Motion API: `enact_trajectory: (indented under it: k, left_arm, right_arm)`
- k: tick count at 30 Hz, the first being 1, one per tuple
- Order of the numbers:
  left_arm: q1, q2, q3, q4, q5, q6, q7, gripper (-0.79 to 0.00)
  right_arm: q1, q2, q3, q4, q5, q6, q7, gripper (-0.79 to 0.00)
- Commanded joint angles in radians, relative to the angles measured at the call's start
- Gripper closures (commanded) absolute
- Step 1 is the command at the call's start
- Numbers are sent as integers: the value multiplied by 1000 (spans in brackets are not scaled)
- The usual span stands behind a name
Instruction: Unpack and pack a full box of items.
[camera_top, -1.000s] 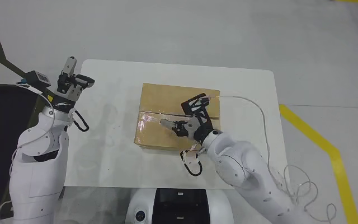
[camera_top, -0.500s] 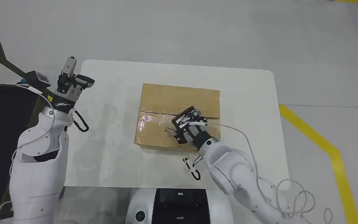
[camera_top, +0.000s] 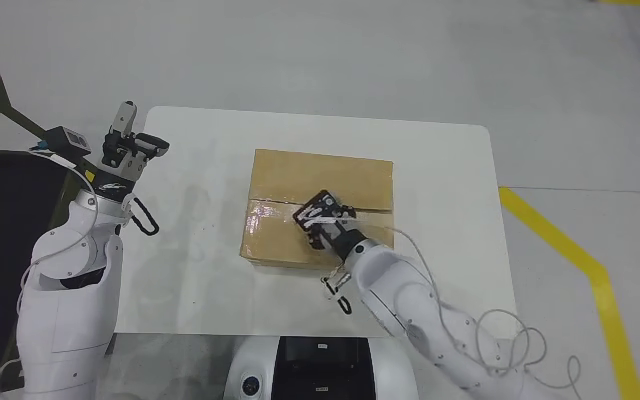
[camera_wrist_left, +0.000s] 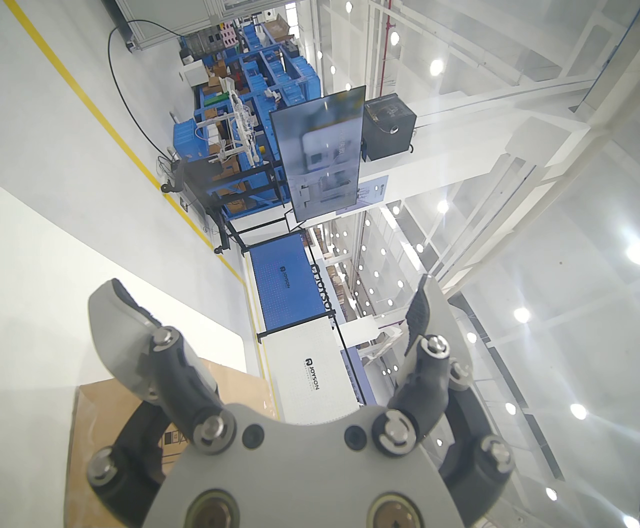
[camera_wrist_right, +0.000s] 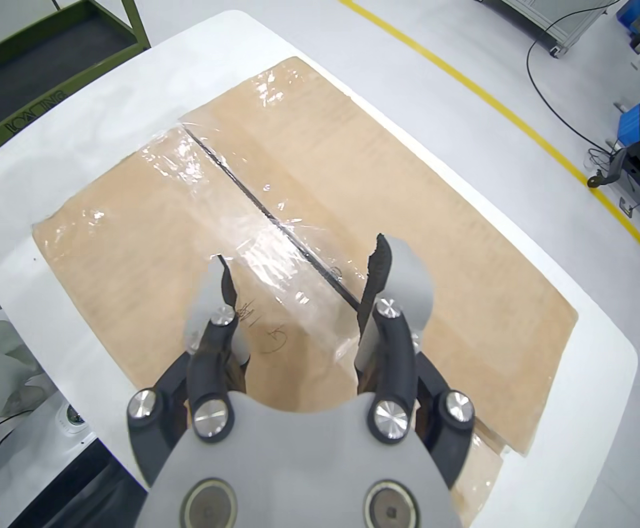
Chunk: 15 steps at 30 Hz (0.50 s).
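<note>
Since everything sits on it, I'll start with the white table (camera_top: 200, 250): rounded corners, plain top, standing on a pale grey floor (camera_top: 330, 60) with a yellow line (camera_top: 560, 240) running past on the robot's right. A green cart (camera_wrist_right: 75, 50) is parked off one corner. The left wrist view looks out into a big bright hall with a dark screen (camera_wrist_left: 325, 155) hanging up, blue racks (camera_wrist_left: 240, 100) behind it and rows of ceiling lights.

The box (camera_top: 300, 180) is plain brown cardboard and sits roughly mid-table. Both top flaps are down and meet at a dark seam (camera_wrist_right: 235, 185). Clear shiny tape (camera_wrist_right: 175, 155) runs along that seam, wrinkled in places. There are a few pen scribbles (camera_wrist_right: 272, 340) on the near flap.

The right gripper (camera_wrist_right: 300, 250) is over the box top right by the seam, fingers parted with nothing between them. Can't tell if the tips touch the cardboard. The left gripper (camera_wrist_left: 270, 290) is off by the table's far left corner, pointed out at the room, fingers spread wide and empty.
</note>
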Motion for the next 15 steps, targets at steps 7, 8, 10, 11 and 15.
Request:
enact_trajectory:
  k: [7,8,10,11,15]
  left_arm:
    - [0,0,0,0,0,0,0,-785]
    - [0,0,0,0,0,0,0,-785]
    - [0,0,0,0,0,0,0,-785]
    - [0,0,0,0,0,0,0,-785]
    - [0,0,0,0,0,0,0,-785]
  right_arm:
    - [16,-20,-24,23,-65,12,34,-379]
    - [17,-22,-26,24,-67,9,36,-382]
    - [17,-25,-26,25,-70,4,38,-376]
    - [17,-27,-26,26,-78,3,41,-363]
    - [13,-33,-27,30,-111,8,47,-179]
